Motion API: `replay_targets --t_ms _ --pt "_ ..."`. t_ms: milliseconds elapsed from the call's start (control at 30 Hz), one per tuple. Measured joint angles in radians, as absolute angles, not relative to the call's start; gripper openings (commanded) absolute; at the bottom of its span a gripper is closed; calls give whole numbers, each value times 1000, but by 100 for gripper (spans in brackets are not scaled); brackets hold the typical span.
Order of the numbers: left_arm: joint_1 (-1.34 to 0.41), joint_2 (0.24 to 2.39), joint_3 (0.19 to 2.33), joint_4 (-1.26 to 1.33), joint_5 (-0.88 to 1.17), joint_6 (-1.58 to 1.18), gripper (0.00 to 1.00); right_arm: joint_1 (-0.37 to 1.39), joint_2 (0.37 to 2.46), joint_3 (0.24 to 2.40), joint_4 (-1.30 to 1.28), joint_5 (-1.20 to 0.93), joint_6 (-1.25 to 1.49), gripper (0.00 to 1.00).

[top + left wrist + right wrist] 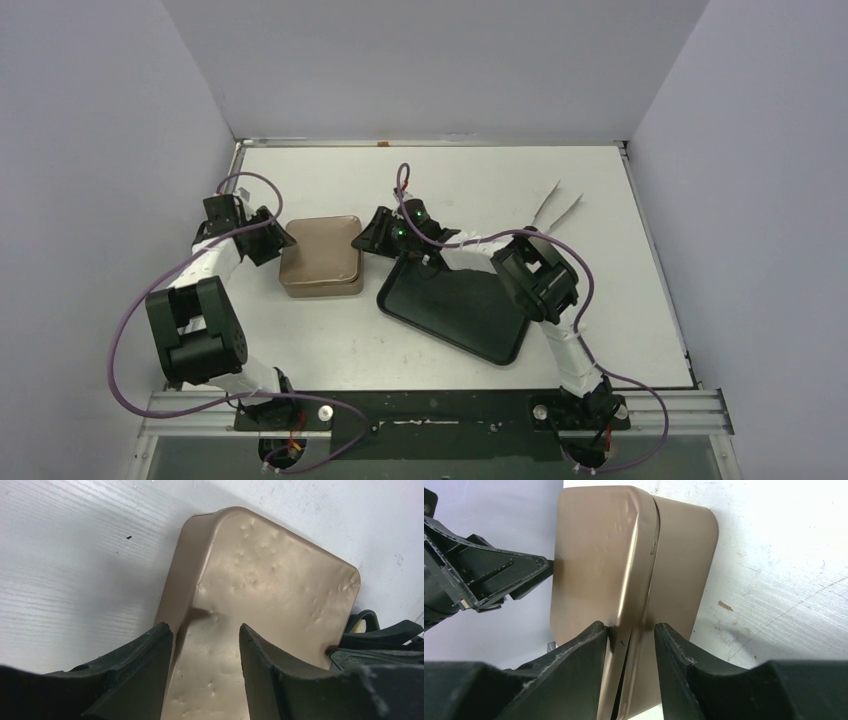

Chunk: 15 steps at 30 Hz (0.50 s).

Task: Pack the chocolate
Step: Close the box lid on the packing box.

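Nearest the arm bases, a black tray (450, 315) lies aslant on the table (480, 170), probably set there as the place the sweets were laid out for picking. Just beyond it to the left sits the gold-brown tin (320, 262), flat on its base with its lid (270, 580) on top, dented face up, and the seam between lid and wall shows in the right wrist view. The two arms meet over this tin from opposite sides. The left pincer (205, 630) stands half spread astride the tin's left edge, one finger by the wall and one over the lid. The right pincer (631, 627) straddles the lid's rim on the other side, one finger against the lid's top. For either one, I cannot tell whether it bites on the metal or only rests there. That paired hold likely serves to steady the tin and seat the lid squarely. No chocolate shows in any view. I judge it is shut inside the tin, so its heading and long axis cannot be read. The tin itself is close to square, with its sides turned slightly off the table's edges. Farthest off, well apart at the right, lies a pair of pale tongs (558, 208), tips toward the back wall.
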State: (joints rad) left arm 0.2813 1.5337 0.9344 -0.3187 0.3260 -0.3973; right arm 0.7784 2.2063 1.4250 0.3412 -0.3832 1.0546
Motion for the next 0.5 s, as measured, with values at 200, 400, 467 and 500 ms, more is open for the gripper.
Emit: replay_targets --t_ms 200,400,467,500 --pt "271 1540 950 -318 327 -398 44 777 2206 1440 335 -386 1044 34" --pt "267 1539 958 -307 331 -408 44 777 2206 1440 334 -386 1036 34" --pt "262 1539 965 -303 346 -415 44 778 2206 1440 336 -386 1035 34" --pt "258 1539 968 -301 351 -416 44 779 2206 1440 336 -386 1032 34"
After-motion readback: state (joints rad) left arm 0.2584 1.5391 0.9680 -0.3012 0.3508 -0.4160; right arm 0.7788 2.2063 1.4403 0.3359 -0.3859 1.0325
